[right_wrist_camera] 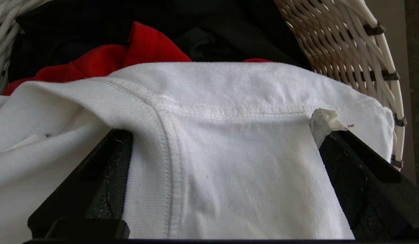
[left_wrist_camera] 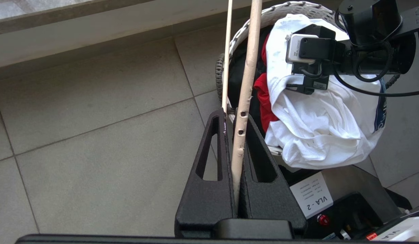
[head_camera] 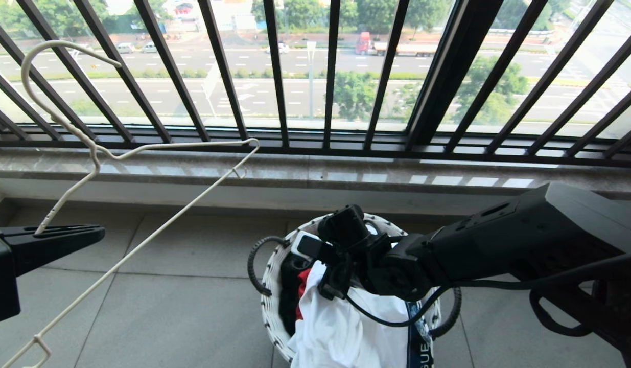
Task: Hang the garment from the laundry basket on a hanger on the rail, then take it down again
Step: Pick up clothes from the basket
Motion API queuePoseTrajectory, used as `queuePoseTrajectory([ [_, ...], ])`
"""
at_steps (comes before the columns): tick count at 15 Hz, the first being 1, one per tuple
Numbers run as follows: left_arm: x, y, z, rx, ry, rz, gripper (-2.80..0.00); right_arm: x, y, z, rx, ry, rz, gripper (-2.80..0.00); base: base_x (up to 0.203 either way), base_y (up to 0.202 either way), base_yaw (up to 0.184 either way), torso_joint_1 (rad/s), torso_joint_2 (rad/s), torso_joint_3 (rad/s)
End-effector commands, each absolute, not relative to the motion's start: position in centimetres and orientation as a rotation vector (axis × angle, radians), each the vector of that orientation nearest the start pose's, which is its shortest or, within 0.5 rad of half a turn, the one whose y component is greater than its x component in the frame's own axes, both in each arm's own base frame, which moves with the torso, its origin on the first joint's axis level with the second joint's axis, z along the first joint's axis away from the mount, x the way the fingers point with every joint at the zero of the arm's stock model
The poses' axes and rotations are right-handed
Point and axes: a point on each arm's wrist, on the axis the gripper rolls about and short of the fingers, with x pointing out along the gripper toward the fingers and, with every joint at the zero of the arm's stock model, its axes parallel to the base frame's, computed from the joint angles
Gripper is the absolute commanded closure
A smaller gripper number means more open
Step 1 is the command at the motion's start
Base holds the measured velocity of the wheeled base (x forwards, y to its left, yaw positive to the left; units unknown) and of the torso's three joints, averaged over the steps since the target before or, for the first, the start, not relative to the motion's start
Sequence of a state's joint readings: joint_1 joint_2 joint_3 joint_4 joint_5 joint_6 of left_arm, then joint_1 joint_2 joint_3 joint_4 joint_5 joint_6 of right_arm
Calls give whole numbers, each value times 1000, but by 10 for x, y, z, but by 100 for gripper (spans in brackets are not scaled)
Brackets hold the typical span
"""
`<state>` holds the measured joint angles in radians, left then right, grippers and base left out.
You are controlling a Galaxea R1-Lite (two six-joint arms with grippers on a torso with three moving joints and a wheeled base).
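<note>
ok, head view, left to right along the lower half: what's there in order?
left gripper shut on the hanger → laundry basket → red cloth → white T-shirt → right arm, reaching into the basket from the right edge.

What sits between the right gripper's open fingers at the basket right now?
A fold of the white T-shirt, collar seam included, lies between the right gripper's spread fingers, inside the laundry basket. The right wrist view shows it; the jaws have not closed.
</note>
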<state>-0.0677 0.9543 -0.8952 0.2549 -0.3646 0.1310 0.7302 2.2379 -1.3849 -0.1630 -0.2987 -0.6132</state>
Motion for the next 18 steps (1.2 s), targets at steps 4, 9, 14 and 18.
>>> queuePoseTrajectory([
  [4,101,-15,278,83,285,-451,0,329,284,107,-930,427,553,-280,0,0,0,0,0,0],
  [9,99,-15,279,84,281,-450,0,322,277,126,-947,408,503,-280,0,0,0,0,0,0],
  [14,99,-15,279,84,279,-450,0,327,275,127,-939,403,482,-280,0,0,0,0,0,0],
  [18,99,-15,279,84,279,-452,0,337,272,123,-934,409,462,-280,0,0,0,0,0,0],
])
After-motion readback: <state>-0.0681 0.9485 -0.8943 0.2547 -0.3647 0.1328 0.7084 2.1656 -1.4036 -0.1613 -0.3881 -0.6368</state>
